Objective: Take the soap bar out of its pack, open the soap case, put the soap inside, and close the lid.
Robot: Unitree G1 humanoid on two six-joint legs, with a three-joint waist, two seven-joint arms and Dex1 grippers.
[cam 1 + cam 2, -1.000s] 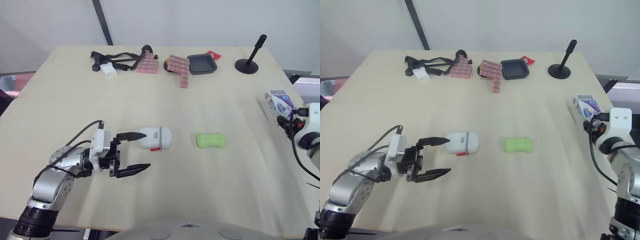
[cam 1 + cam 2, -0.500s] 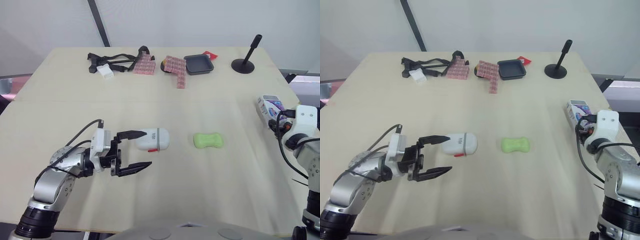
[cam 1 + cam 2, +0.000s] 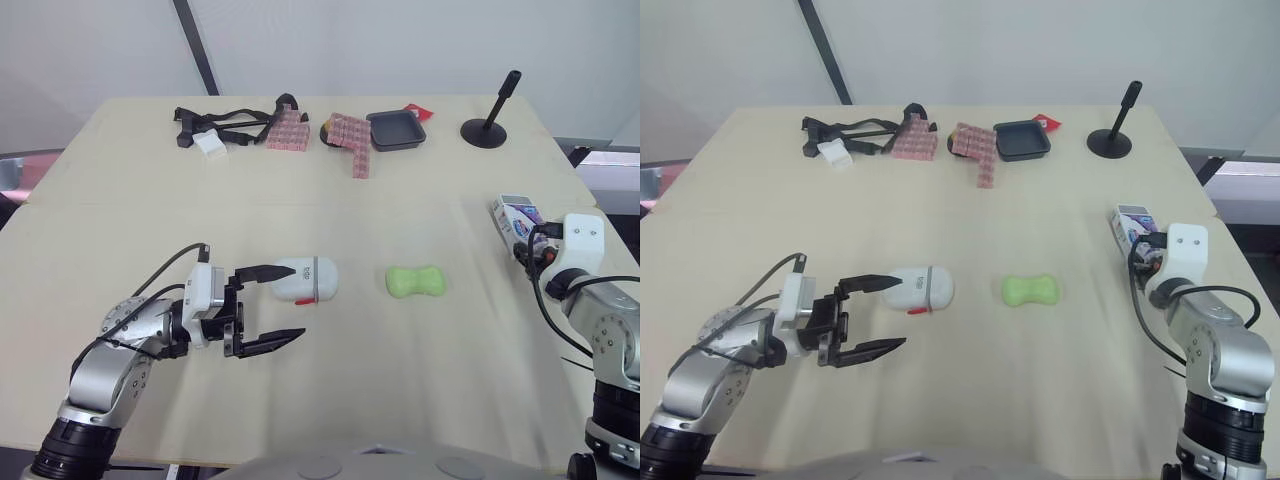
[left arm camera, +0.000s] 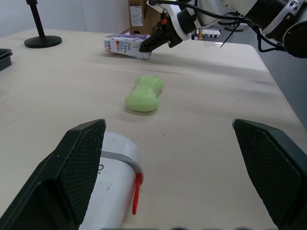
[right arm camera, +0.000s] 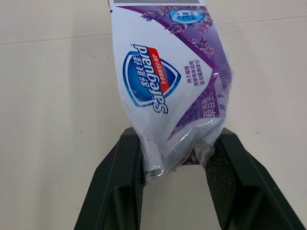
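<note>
The green soap bar (image 3: pixel 417 281) lies bare on the counter (image 3: pixel 400 400), near its middle and out of its wrapper, with nothing touching it. Just to its left lies the white soap case (image 3: pixel 308 279), on its side with the lid shut and a small red catch showing along its lower edge. The left claw (image 3: pixel 297 300) hangs low over the counter at the case's left end with its two fingers spread wide. One fingertip (image 3: pixel 285 269) reaches the rounded end of the case, though I cannot tell whether it touches, and the other points across bare counter in front of the case. Well apart, near the right edge, the right claw (image 5: pixel 178 139) is clamped on the near end of the purple and white soap pack (image 5: pixel 165 86), which stretches away from it, box-shaped and crumpled only at the gripped end. Along the far edge lie black straps (image 3: pixel 225 118), pink blocks (image 3: pixel 352 140), a black tray (image 3: pixel 396 129) and a black stand (image 3: pixel 490 125).
</note>
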